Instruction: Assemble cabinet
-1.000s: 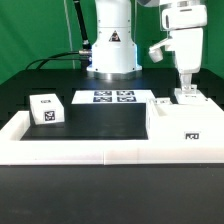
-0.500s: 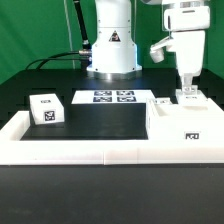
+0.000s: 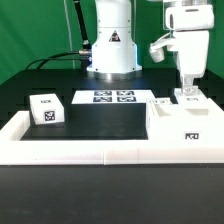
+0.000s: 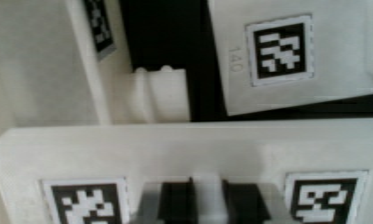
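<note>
The gripper [image 3: 187, 88] is positioned on a smooth white tagged panel [image 3: 188, 98] atop the boxy cabinet body [image 3: 185, 130] at the exterior view's right. A narrow white strip is flanked closely by its dark fingers [image 4: 172, 200], and it is pinched between them. A small cubic block [image 3: 45, 108] is set well apart on the matte black table [image 3: 100, 125].

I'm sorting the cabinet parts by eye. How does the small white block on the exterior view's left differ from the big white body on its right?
Size: the block is far smaller than the body. Place: the block stands alone on the black table; the body sits in the corner of the white rail. The hand is at the body's top, far from the block. Both are white with square tags.
</note>
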You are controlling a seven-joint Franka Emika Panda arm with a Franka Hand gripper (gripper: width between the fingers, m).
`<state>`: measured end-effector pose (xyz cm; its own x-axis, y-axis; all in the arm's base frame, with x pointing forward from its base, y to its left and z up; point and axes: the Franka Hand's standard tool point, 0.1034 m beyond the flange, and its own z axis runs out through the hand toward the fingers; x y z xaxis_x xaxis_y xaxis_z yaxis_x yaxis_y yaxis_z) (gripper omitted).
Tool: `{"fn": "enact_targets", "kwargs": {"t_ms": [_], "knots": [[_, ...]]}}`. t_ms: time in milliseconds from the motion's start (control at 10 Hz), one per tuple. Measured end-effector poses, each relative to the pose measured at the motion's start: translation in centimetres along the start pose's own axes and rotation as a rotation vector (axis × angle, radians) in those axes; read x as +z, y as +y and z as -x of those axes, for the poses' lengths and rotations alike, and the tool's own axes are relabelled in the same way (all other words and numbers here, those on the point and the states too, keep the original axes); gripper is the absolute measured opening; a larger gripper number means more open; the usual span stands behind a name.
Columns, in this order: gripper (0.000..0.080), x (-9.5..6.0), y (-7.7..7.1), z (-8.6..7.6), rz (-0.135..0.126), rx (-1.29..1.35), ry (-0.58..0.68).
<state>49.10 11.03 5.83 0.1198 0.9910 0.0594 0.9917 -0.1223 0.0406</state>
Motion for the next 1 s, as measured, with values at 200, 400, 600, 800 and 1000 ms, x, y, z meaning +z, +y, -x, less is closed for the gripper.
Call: {"fn": "enact_targets", "kwargs": {"t_ms": [200,400,600,800,1000], "knots": [[0.0069,-0.1,0.7,0.0,-0.016,0.008,-0.01],[0.0069,-0.1,0.6,0.0,-0.014,0.008,-0.009],[0.0069,-0.1,0.6,0.0,-0.014,0.008,-0.009],[0.0069,0.0,0.5,-0.2,-0.013,0.055,-0.009],[0.0069,-0.1,1.6,-0.2,-0.031,0.074,-0.021]]}}
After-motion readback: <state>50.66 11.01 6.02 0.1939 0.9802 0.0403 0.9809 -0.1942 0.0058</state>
